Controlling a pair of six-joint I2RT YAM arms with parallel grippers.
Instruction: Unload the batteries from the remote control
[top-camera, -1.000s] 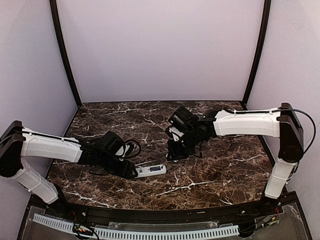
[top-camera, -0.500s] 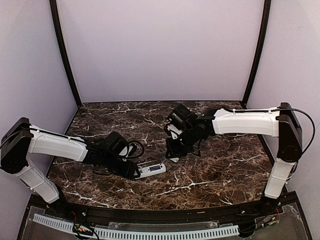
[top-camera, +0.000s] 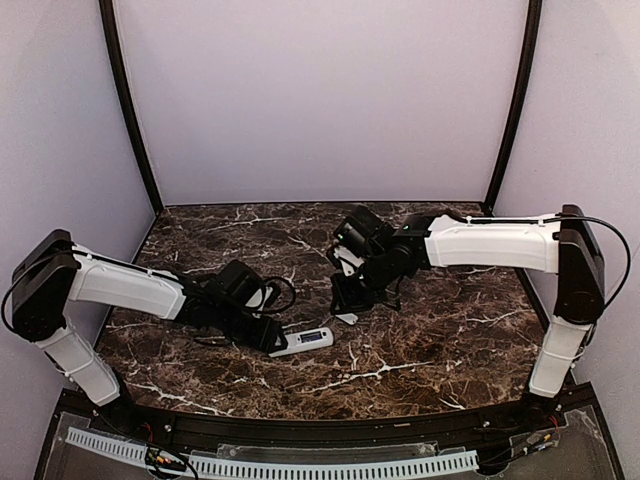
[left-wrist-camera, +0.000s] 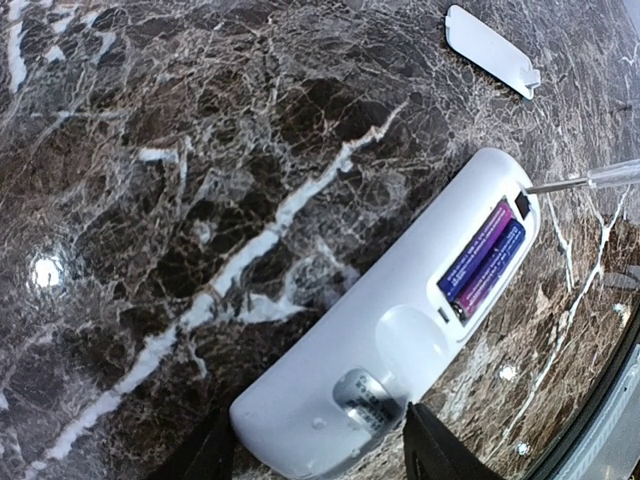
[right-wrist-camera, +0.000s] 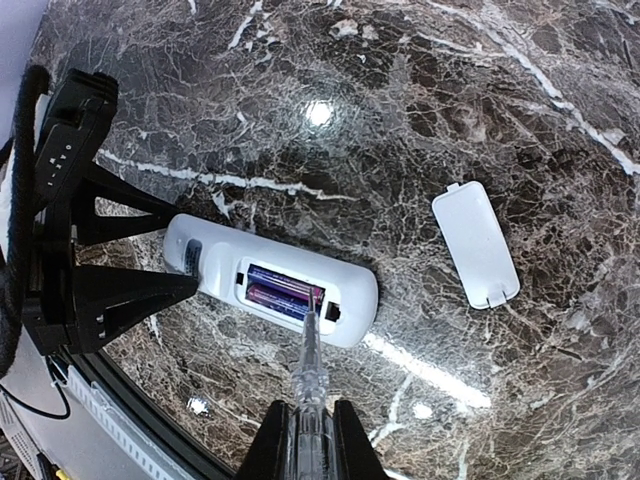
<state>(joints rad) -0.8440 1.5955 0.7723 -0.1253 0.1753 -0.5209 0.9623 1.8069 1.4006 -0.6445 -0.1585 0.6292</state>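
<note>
The white remote control (top-camera: 302, 342) lies on the marble table with its battery bay open and facing up. Two blue-purple batteries (right-wrist-camera: 283, 290) sit side by side in the bay; they also show in the left wrist view (left-wrist-camera: 482, 262). My left gripper (left-wrist-camera: 320, 462) is shut on the remote's (left-wrist-camera: 380, 350) window end, one finger on each side; it also shows in the top view (top-camera: 268, 337). My right gripper (right-wrist-camera: 310, 445) is shut on a clear thin tool (right-wrist-camera: 308, 385). The tool's tip rests at the bay's edge by the batteries. From above, the right gripper (top-camera: 346, 300) hovers just beyond the remote.
The small white cover piece (right-wrist-camera: 476, 244) lies flat on the table apart from the remote (right-wrist-camera: 270, 280), also seen in the left wrist view (left-wrist-camera: 492, 52) and the top view (top-camera: 347, 319). The table's black front edge (top-camera: 320, 415) runs close in front of the remote.
The left arm has shifted right and folded closer, still holding the remote in place. The right gripper has barely moved over the remote with the tool.
</note>
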